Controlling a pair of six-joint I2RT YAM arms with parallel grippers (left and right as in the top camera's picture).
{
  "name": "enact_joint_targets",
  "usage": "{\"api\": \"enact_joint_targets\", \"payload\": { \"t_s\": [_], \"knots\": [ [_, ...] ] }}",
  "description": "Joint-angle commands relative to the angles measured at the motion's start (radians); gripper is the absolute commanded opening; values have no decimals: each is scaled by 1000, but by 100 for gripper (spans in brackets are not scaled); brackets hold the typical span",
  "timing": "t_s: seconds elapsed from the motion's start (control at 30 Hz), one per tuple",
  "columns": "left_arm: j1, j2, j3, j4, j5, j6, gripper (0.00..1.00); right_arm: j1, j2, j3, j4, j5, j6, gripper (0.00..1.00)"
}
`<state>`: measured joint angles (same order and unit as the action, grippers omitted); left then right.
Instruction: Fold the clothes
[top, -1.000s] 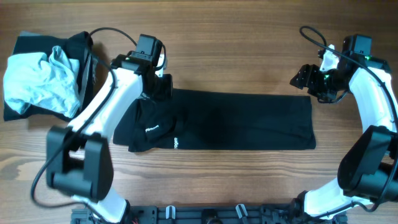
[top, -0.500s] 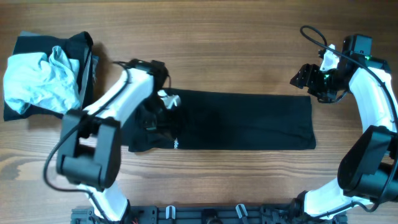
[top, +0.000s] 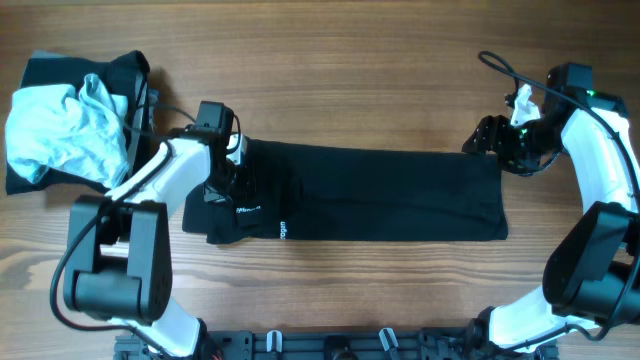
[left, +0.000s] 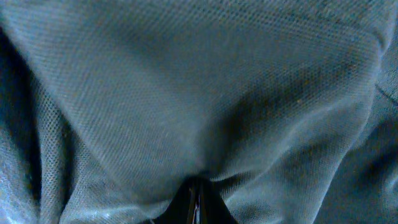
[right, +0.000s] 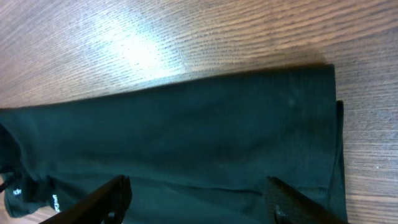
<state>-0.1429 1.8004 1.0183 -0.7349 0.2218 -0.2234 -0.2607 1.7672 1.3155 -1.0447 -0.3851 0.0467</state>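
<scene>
Black floppy T-shirt (top: 390, 195) is lying lengthwise left-to-right; we are pinching its left end with the left gripper (top: 238, 182), right gripper (top: 484, 141) spread beside its far-right corner.

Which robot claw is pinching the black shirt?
The left claw, shut on bunched fabric of the black shirt at its left end. The right claw stands open near the other end, holding nothing.
</scene>
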Motion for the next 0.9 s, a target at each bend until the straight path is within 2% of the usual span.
{"api": "enact_joint_targets", "payload": {
  "t_s": [0.0, 0.1, 0.23, 0.33, 0.4, 0.43, 0.5, 0.67, 0.77, 0.87],
  "knots": [
    [27, 29, -94, 151, -190, -141, 4, -2, -25, 2, -1, -14, -18, 73],
    [86, 50, -105, 251, -314, -198, 4, -2, -23, 2, 34, 39, -7, 77],
    [260, 106, -105, 343, -245, -203, 4, -2, -12, 0, 55, 137, 39, 81],
    [271, 106, -105, 339, -237, -199, 4, -2, 45, -2, 56, 167, 43, 82],
    [269, 106, -105, 339, -233, -200, 4, -2, 116, -2, 39, 104, 27, 75],
    [269, 106, -105, 339, -226, -200, 4, 2, 160, -2, 13, 24, -26, 70],
    [269, 106, -105, 336, -204, -200, 4, 20, 218, -8, -18, -24, -50, 68],
    [269, 106, -105, 334, -184, -200, 4, 78, 232, -195, 114, -107, -73, 73],
    [269, 106, -105, 329, -185, -200, 5, 94, 232, -298, 186, -160, -72, 63],
    [269, 106, -105, 315, -184, -200, 7, 105, 232, -412, 285, -211, -69, 59]
  ]
}}
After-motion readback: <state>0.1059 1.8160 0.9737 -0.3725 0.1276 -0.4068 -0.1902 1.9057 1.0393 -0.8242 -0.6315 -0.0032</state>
